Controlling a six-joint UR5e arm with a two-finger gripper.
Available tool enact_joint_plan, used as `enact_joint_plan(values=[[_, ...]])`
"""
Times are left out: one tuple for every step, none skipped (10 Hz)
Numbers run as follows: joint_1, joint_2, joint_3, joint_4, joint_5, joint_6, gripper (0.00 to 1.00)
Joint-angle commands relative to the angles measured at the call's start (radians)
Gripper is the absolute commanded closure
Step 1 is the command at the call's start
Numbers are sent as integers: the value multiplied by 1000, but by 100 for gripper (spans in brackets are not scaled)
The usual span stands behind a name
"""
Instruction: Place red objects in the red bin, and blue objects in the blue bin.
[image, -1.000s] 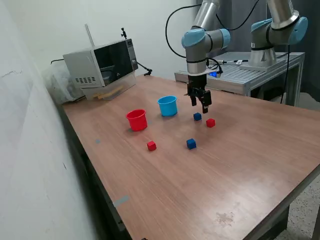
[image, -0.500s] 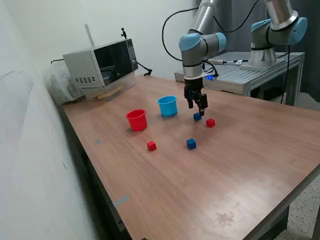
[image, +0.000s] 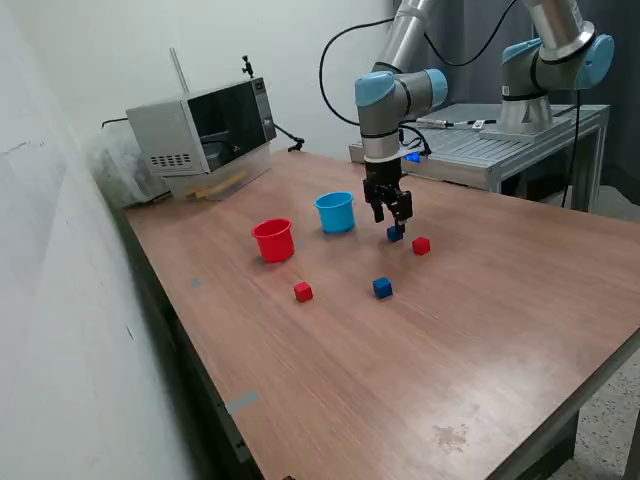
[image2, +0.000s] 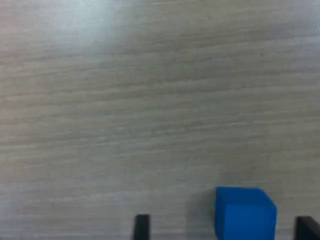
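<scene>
My gripper (image: 391, 214) hangs open just above a dark-blue cube (image: 395, 233) near the table's middle. In the wrist view that blue cube (image2: 245, 212) sits between the two dark fingertips (image2: 142, 227), nearer one of them, and my gripper (image2: 224, 230) touches nothing. A red cube (image: 421, 245) lies close to the exterior view's right of it. A second blue cube (image: 382, 288) and a second red cube (image: 303, 291) lie nearer the front. The red cup (image: 273, 240) and the light-blue cup (image: 336, 212) stand upright toward the exterior view's left of the gripper.
A microwave (image: 205, 125) stands at the table's back left corner with a plastic bag beside it. A second robot arm (image: 555, 60) is mounted on a metal bench (image: 520, 140) behind the table. A white wall runs along the exterior view's left.
The gripper has moved toward the exterior view's left and come down over the blue cube. The cubes and cups have not moved.
</scene>
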Motion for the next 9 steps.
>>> enact_joint_plan(values=[[1, 1, 6, 1, 23, -51, 100], [1, 0, 12, 1, 26, -89, 100], [6, 0, 16, 1, 29, -120, 100], [12, -8, 19, 5, 28, -136, 100], [17, -48, 26, 12, 29, -136, 100], [17, -132, 36, 24, 28, -136, 100], [15, -207, 36, 66, 29, -136, 100], [15, -274, 35, 91, 29, -136, 100], [8, -307, 32, 105, 29, -142, 100]])
